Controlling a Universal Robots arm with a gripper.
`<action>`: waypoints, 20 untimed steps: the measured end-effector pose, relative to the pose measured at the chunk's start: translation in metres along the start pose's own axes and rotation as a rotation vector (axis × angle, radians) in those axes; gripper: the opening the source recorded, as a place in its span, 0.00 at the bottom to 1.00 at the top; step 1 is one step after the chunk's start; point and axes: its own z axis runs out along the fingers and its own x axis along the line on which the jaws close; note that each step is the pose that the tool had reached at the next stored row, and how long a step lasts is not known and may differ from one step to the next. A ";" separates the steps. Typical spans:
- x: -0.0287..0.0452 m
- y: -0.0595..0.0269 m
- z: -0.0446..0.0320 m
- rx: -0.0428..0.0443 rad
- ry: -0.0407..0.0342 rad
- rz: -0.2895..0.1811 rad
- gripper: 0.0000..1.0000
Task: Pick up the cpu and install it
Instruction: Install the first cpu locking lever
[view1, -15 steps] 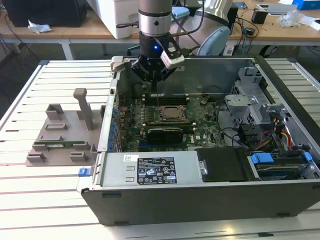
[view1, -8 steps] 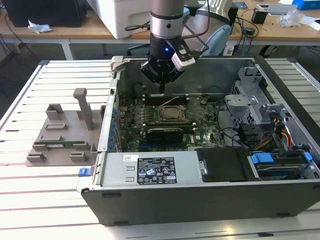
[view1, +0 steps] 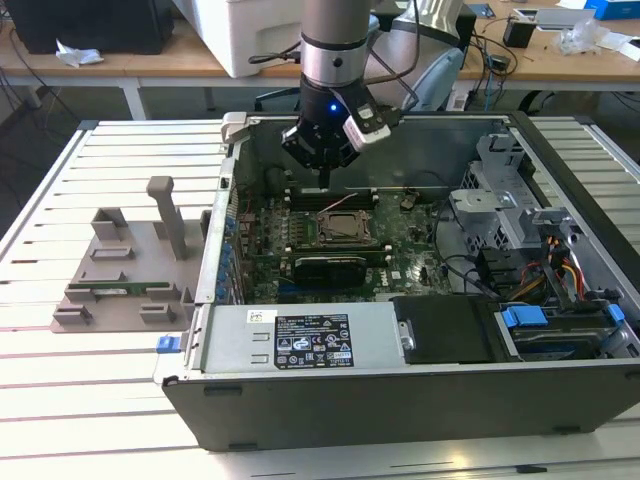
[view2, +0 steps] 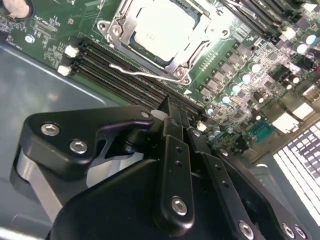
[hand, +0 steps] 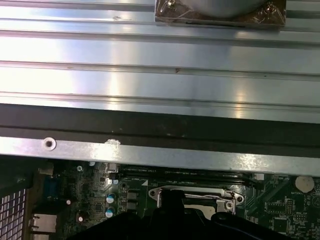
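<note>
The cpu (view2: 162, 27), a square chip with a pale shiny top, lies flat inside the metal socket frame (view2: 112, 30) on the green motherboard. A thin wire lever (view2: 145, 75) runs along the frame's near side. In the exterior view the socket (view1: 345, 228) sits mid-board in the open computer case (view1: 400, 390). My gripper (view1: 325, 182) hangs just above and behind the socket, apart from the chip. Its black fingers (view2: 172, 125) are shut together with nothing between them. The first wrist view has the socket frame (hand: 200, 192) just past the dark gripper body.
A grey-brown tray (view1: 120, 270) with upright posts stands on the slatted table at the exterior view's left. Black memory slots (view2: 125, 70) run beside the socket. The power supply (view1: 300, 340) fills the case front, and a drive cage (view1: 500, 190) with cables stands on the right.
</note>
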 end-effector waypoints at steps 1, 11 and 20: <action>-0.0002 -0.0002 0.0025 0.0000 0.0001 0.000 0.11; -0.0103 -0.0012 0.0297 0.0002 0.0006 0.000 0.11; -0.0194 -0.0005 0.0378 0.0022 0.0009 -0.002 0.11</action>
